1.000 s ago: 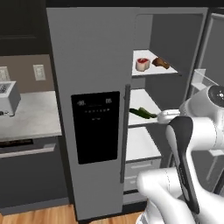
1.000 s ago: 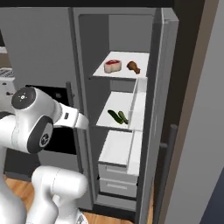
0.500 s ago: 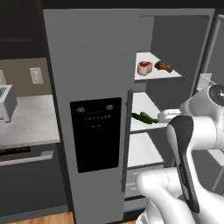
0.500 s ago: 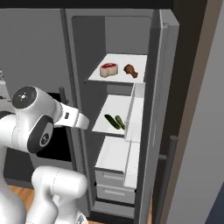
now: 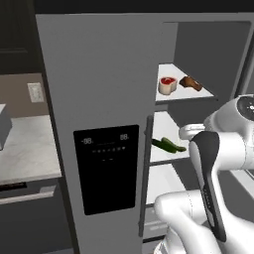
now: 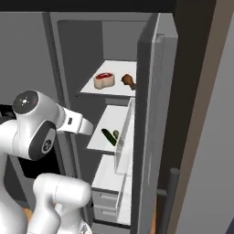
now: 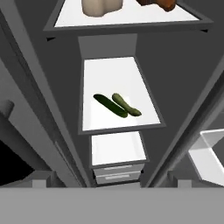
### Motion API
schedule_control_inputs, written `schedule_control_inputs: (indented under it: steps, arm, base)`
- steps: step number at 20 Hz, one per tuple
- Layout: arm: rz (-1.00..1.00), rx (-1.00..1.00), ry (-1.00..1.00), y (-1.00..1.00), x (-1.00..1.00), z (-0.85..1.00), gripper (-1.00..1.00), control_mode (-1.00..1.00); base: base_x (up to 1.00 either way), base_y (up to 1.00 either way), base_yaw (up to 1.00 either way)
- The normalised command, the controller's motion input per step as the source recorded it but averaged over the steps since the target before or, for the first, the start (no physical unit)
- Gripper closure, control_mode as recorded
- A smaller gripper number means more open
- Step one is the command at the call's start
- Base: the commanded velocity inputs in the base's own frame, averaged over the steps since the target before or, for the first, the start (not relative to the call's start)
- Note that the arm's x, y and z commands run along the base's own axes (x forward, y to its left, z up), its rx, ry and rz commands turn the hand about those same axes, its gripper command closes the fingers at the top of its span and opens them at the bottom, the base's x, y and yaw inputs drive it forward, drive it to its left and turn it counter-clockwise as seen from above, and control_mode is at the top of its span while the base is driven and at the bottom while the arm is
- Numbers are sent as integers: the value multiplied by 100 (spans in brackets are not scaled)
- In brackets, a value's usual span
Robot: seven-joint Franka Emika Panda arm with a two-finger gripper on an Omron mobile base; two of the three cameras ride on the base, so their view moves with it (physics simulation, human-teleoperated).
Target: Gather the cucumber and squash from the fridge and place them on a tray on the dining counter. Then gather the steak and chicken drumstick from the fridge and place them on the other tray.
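The fridge [image 5: 109,99] stands with its right door open. Steak [image 5: 167,85] and chicken drumstick [image 5: 191,83] sit on its upper shelf; dark cucumber [image 7: 109,105] touches paler squash [image 7: 127,104] one shelf below.

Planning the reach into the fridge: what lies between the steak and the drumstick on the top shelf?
Nothing: a bare strip of white shelf separates the steak from the drumstick, seen in the right base view.
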Motion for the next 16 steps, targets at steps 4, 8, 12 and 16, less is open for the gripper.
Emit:
schedule_control_inputs:
  steps: [4,8,12,16]
  arm:
    - [0,0,0,0,0,0,-100,100]
    - [0,0,0,0,0,0,-100,100]
    - [0,0,0,0,0,0,-100,100]
    - [0,0,0,0,0,0,-100,100]
  base:
    - [50,-54,0]
    - [73,-7,0]
    - [85,1,0]
    - [72,26,-3]
